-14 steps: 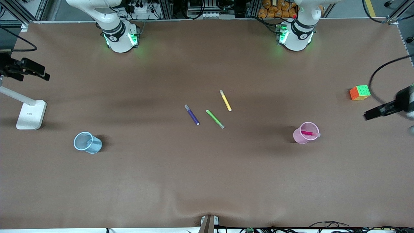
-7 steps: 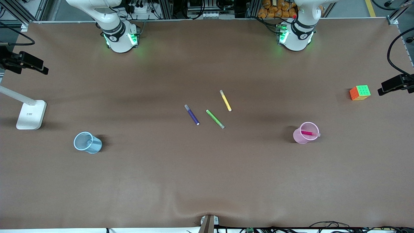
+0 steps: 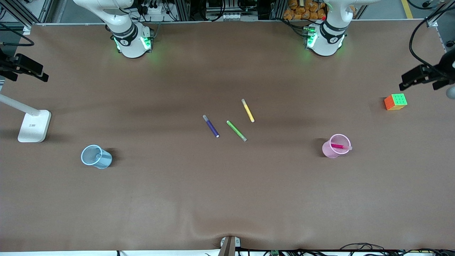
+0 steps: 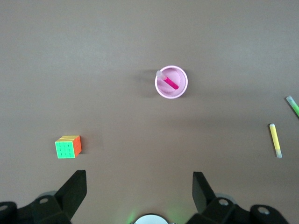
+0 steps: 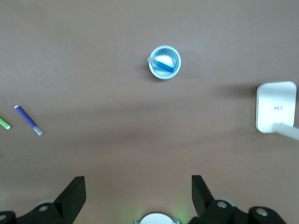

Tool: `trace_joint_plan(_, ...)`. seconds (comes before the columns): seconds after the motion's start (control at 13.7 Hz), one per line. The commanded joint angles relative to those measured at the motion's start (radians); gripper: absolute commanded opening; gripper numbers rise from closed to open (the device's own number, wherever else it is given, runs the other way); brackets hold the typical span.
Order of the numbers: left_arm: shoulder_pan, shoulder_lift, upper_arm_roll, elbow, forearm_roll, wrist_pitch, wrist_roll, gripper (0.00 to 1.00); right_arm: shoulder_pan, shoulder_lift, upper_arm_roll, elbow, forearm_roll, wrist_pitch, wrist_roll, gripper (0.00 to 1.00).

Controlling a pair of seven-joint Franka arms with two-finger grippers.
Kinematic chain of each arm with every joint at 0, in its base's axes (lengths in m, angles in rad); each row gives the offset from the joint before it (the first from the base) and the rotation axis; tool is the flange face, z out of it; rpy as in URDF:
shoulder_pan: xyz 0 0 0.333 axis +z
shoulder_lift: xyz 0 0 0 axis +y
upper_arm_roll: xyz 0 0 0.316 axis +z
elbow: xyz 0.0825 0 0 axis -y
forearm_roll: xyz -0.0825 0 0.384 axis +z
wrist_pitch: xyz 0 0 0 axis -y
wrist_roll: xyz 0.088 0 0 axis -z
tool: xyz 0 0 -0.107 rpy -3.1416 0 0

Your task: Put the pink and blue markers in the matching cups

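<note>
My left gripper and my right gripper both stand fully spread, holding and touching nothing. Each arm is raised high with its wrist camera looking straight down, the left over its own end of the table near the colour cube, the right over its own end near the white lamp base. The pink marker stands in the pink cup, and the blue marker stands in the light blue cup.

Probably a robotics lab: aluminium framing and cables edge the table.
</note>
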Motion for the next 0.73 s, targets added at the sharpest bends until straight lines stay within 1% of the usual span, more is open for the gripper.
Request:
trace_joint_plan(0.0, -0.013, -0.098, 0.017, -0.096, -0.013, 0.0, -0.009, 1.0, 0.007, 0.016, 0.008, 0.027, -0.026, 0.016, 0.002, 1.0)
trace_joint_plan(0.22, -0.012, -0.15, 0.016, -0.155, -0.013, 0.0, -0.015, 1.0, 0.015, 0.014, 0.008, 0.021, -0.026, 0.016, 0.003, 1.0)
trace_joint_plan(0.66, -0.004, -0.138, 0.006, -0.152, -0.011, -0.001, -0.032, 1.0, 0.012, 0.016, 0.005, 0.019, -0.029, 0.028, 0.005, 1.0)
